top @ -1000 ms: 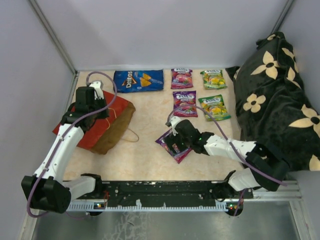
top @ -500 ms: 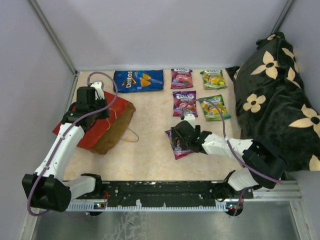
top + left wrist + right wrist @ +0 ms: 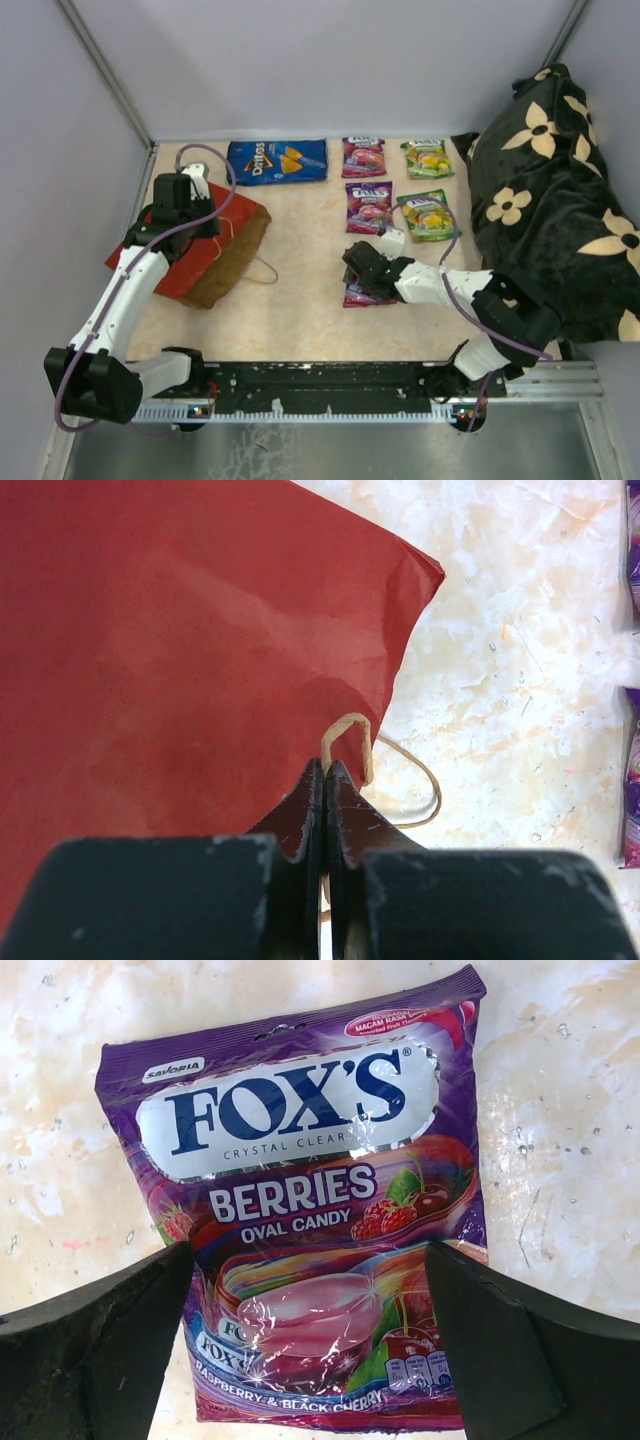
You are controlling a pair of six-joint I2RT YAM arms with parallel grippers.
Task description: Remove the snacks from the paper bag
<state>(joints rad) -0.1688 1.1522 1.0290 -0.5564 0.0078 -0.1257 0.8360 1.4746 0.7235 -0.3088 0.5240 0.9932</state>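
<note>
The red paper bag lies on its side at the left, brown inside facing right. My left gripper is shut on its thin brown loop handle; the jaws pinch the cord over the red paper. A purple Fox's Berries packet lies flat on the table under my right gripper, which is open, its fingers standing over the packet's two lower edges. From above, that gripper covers most of the packet. Other snacks lie at the back: a blue Doritos bag, purple packets, green packets.
A black flower-patterned cloth is heaped along the right side, close to the right arm. Grey walls close in the table at the back and left. A second handle loop of the bag lies on the table.
My right gripper has turned, and the purple packet under it has turned from slanted to square with the rows. The left arm has not moved.
</note>
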